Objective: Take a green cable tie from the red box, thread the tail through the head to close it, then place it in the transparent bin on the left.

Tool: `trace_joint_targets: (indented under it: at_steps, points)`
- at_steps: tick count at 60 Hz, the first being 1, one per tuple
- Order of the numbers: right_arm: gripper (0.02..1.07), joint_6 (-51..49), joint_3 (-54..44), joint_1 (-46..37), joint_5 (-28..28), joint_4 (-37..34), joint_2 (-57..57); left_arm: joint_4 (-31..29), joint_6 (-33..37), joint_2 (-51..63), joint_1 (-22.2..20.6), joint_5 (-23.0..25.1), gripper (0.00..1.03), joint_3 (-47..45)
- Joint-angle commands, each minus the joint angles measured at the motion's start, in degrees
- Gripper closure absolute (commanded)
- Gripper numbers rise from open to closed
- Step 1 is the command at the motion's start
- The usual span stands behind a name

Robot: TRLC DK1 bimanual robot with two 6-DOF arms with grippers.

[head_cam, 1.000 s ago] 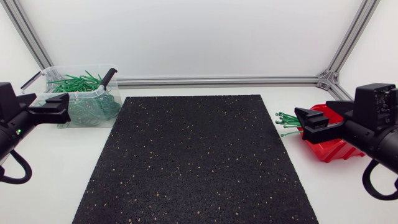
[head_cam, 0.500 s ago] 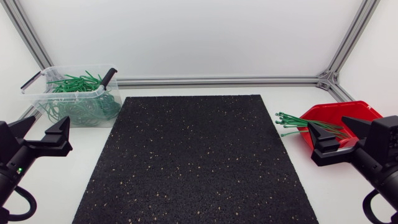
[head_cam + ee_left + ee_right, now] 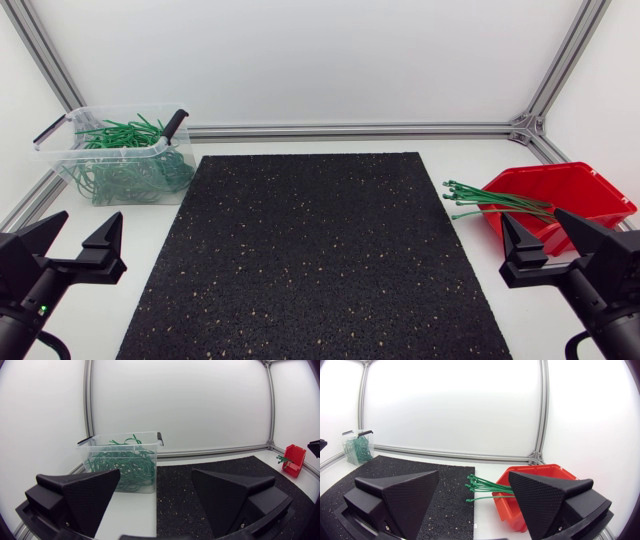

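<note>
my l gripper (image 3: 85, 228): jaws apart, near transparent bin (image 3: 100, 150). r gripper (image 3: 533, 228): jaws apart, beside red box (image 3: 588, 183) w/ green cable ties (image 3: 495, 198) sticking out.

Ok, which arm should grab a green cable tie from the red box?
Right. The right gripper is open right beside the red box and its green cable ties; the left gripper is on the opposite side, near the transparent bin.
</note>
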Motion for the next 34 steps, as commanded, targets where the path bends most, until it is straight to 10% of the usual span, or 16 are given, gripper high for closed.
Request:
trace_joint_targets:
  at_steps: [1,34]
  points:
    - [0.06,1.88,-2.86,-0.82,-0.22,1.36,-2.61,-0.69,-1.47,-2.65,-0.88,-0.83,0.04,-2.18]
    - [0.06,2.76,-5.04,-1.45,-0.45,2.07,-5.48,-5.93,-2.61,-12.88,-3.66,-2.44,0.04,-6.7]
